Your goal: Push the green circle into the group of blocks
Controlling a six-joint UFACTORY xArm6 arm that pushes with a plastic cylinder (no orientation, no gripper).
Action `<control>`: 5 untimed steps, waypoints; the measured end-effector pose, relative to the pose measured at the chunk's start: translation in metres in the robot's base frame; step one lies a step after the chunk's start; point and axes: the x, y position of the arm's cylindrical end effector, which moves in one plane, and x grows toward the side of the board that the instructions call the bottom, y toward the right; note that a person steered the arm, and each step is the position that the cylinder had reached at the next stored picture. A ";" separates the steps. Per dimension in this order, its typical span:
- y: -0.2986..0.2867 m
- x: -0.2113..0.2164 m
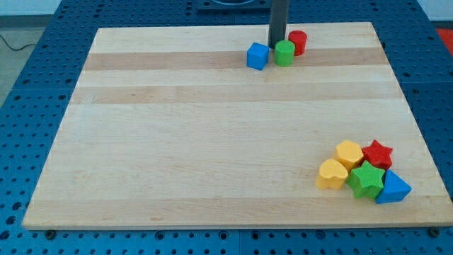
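Note:
The green circle [284,52] stands near the view's top, right of centre, on the wooden board [177,142]. A blue cube [257,56] lies just to its left and a red cylinder [297,42] just behind it to the right. My tip [276,44] comes down between the blue cube and the green circle, at their far side, close to or touching the green circle. The group of blocks sits at the view's bottom right: a yellow hexagon [348,154], a red star [378,154], a yellow heart [331,173], a green star [367,179] and a blue triangle [392,188].
The board lies on a blue perforated table [28,85]. The rod [279,18] rises out of the view's top.

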 end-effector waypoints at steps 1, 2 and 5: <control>0.006 0.016; 0.000 -0.015; -0.002 0.086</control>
